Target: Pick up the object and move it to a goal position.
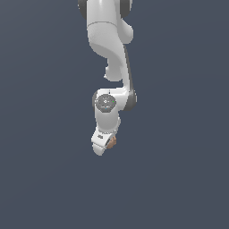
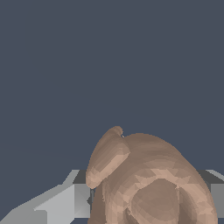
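The object (image 2: 144,183) is a tan-brown lumpy thing with a rounded body and a disc-like end, and it fills the space between my grey fingers (image 2: 61,203) in the wrist view. In the exterior view only a small brown piece of the object (image 1: 112,142) peeks out beside the white hand. My gripper (image 1: 105,145) hangs at the end of the white arm, near the middle of the exterior view, and is shut on the object. The fingertips themselves are hidden behind the hand there.
The white arm (image 1: 109,40) comes down from the top of the exterior view. A plain dark blue-grey surface (image 1: 179,179) lies all around, with no other objects or edges in sight.
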`<state>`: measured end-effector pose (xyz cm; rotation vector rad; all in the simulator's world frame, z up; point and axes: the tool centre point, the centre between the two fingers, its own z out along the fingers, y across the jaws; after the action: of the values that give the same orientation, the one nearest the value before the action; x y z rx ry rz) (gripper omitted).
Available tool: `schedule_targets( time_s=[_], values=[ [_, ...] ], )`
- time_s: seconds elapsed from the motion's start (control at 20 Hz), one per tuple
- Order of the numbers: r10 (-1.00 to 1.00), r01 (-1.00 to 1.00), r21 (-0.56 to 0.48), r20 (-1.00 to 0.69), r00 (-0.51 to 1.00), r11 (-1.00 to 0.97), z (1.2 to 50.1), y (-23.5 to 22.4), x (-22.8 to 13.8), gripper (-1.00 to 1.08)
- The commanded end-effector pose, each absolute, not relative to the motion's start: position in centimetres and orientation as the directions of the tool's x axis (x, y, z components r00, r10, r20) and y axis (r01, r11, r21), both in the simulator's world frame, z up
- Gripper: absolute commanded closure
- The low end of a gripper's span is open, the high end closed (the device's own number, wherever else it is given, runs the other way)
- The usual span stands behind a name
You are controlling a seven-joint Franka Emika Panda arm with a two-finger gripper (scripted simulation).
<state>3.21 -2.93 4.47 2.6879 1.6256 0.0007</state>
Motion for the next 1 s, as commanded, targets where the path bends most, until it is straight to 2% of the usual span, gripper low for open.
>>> schedule_targets(
  time_s=[0.0,0.5,0.75,0.95],
  values=[
    [0.886,0.886,0.000,0.000,0.464,-0.464,4.4,-2.9,3.2,1.08],
    [0.880,0.880,0.020,0.007,0.475,-0.475,6.2,-3.3,3.9,1.08],
    [0.865,0.863,0.065,0.024,0.501,-0.501,10.3,-4.1,5.5,1.08],
    [0.846,0.837,0.122,0.048,0.531,-0.533,15.6,-5.1,7.1,1.08]
  ],
)
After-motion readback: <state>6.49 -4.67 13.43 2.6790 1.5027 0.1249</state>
